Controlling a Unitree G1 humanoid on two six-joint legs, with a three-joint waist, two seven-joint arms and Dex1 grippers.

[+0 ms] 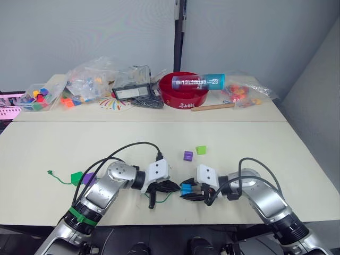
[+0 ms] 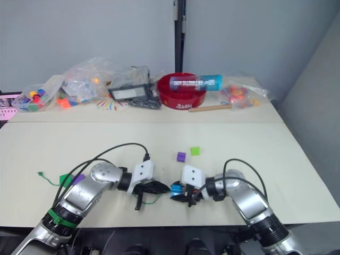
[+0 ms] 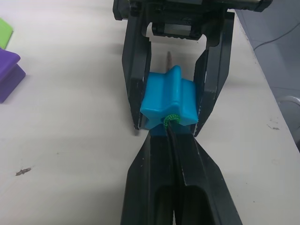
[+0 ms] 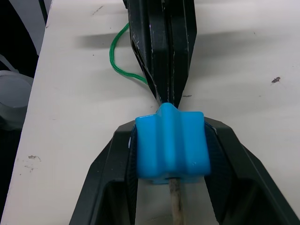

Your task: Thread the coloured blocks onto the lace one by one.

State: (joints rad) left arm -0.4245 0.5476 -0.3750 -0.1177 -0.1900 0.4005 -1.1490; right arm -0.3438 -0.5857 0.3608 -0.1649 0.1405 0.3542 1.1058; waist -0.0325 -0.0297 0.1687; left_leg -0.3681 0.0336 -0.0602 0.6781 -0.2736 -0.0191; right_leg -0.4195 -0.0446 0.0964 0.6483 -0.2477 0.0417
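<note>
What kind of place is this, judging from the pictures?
Probably a lab or test room, not a home: a plain pale table against bare grey walls, bags of toy pieces and a red bowl along its far side, and black cables on the robot's arms.

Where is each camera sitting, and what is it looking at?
Left and right eye views: on the head, looking down over both arms at the table.
Left wrist view: on the left arm, looking along the left gripper at the light blue block.
Right wrist view: on the right arm, looking along the right gripper, which pinches that block.
Both wrist views share the block, the lace and its pale tip poking out.
</note>
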